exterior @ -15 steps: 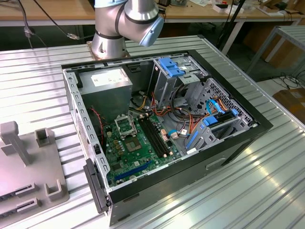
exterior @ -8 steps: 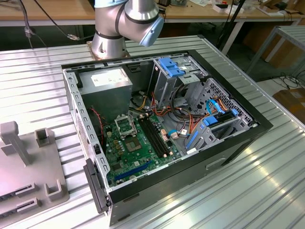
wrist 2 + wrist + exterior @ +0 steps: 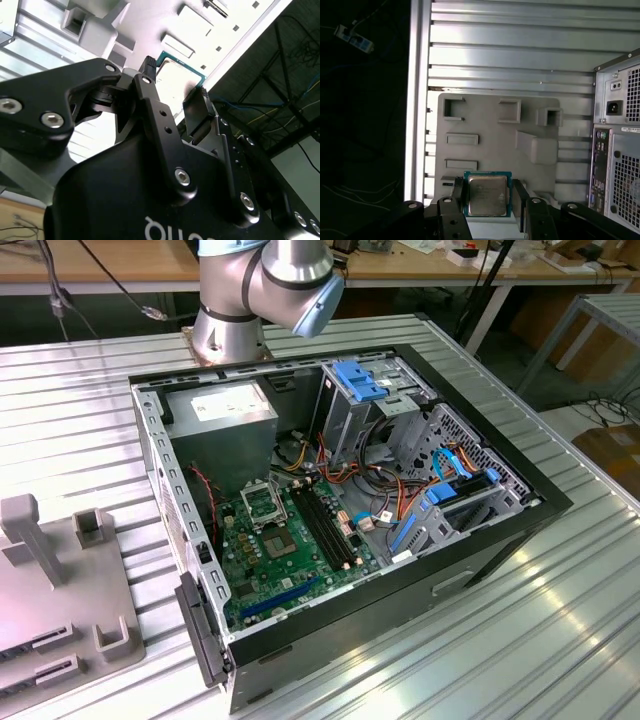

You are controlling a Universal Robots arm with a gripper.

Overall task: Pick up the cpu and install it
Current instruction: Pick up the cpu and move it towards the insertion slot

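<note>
On the ribbed metal table point(image 3: 520, 640) the computer case point(image 3: 330, 645) lies on its side with the cover off, so the motherboard point(image 3: 290, 560) faces up and can be reached from above. Inside, the power supply point(image 3: 222, 425) fills the corner nearest my arm base point(image 3: 225, 330). The socket point(image 3: 262, 502) sits just beside it on the board. Can't tell if the socket's latch is up.

Off the case's rear, at the exterior view's left, sits the grey parts tray point(image 3: 60, 625). It is moulded with pockets and posts, I judge to keep parts in known spots. The first wrist view looks down on it, with the case's back panel point(image 3: 617, 150) alongside.

Task item: the cpu point(image 3: 487, 195) is in my gripper point(image 3: 489, 184), not in a tray pocket. It looms large against the pockets, so I judge it is held up clear of the tray, over one edge of it. My fingers point(image 3: 458, 195) pinch two opposite edges, one on each side. That edge grip keeps the pads off the metal face and off the contacts beneath. The chip sits flat, metal face toward the camera, roughly parallel to the tray. I judge this attitude suits seating it level in the socket. The second wrist view agrees: the chip bridges the two fingertips, green border showing.

Progress: pickup looks done, install not yet.
</note>
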